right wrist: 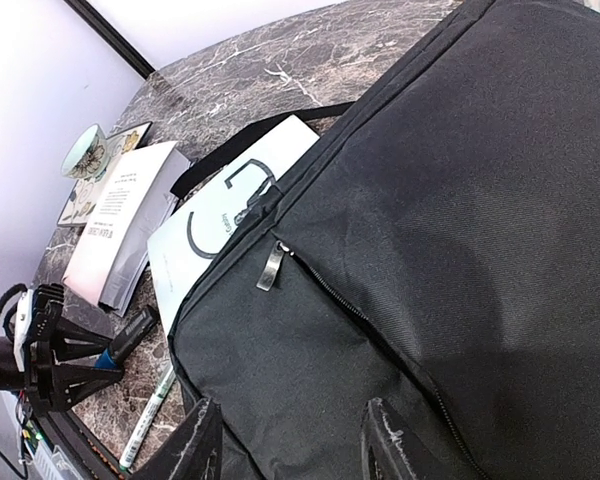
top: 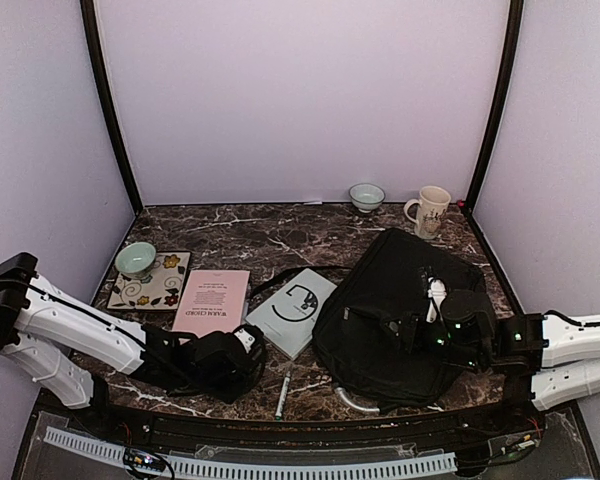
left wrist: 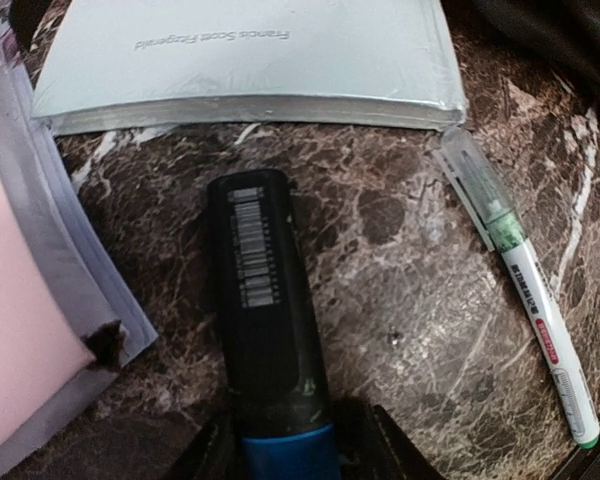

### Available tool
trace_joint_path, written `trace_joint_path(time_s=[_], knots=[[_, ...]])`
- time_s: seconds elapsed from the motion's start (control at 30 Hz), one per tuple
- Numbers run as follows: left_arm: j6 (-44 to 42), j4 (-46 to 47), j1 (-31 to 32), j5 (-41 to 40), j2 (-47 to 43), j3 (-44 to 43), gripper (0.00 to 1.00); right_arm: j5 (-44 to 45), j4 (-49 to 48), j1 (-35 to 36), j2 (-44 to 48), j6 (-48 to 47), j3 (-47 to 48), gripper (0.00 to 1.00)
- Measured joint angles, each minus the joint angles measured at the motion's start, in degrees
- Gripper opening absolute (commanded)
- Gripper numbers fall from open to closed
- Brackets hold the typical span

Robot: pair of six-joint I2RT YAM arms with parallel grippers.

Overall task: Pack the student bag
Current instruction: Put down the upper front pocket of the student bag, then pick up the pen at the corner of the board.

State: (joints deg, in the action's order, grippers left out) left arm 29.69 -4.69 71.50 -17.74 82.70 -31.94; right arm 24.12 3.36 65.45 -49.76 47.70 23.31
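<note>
The black student bag (top: 395, 315) lies flat at the right middle of the table; in the right wrist view (right wrist: 430, 250) its zipper is closed, with the metal pull (right wrist: 270, 265) near the left corner. My right gripper (right wrist: 292, 445) is open just above the bag's front panel; it also shows in the top view (top: 405, 328). My left gripper (left wrist: 285, 455) is shut on a black marker (left wrist: 265, 300) with a blue band, low over the table. A white pen with a green cap (left wrist: 520, 290) lies to its right. A white book (top: 292, 310) lies partly under the bag's left edge.
A pink book (top: 212, 300) lies left of the white book. A flowered tile (top: 165, 285) bearing a green bowl (top: 135, 258) sits at the far left. A small bowl (top: 366, 196) and a mug (top: 428, 210) stand at the back right.
</note>
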Motion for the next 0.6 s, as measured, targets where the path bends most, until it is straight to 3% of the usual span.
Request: trace_joint_path(time_s=[0.23,0.43,0.6], knots=[[0.39,1.20,-0.02,1.77,0.98,-0.83,0.21,0.46,0.00,0.57,0.00,0.46,0.00,0.49],[1.79,1.20,-0.04,2.34,1.05,-0.94,0.38,0.59,0.00,0.57,0.00,0.52,0.00,0.49],[2.29,1.38,-0.04,2.27,1.11,-1.03,0.41,0.61,0.00,0.66,0.00,0.70,0.00,0.49]])
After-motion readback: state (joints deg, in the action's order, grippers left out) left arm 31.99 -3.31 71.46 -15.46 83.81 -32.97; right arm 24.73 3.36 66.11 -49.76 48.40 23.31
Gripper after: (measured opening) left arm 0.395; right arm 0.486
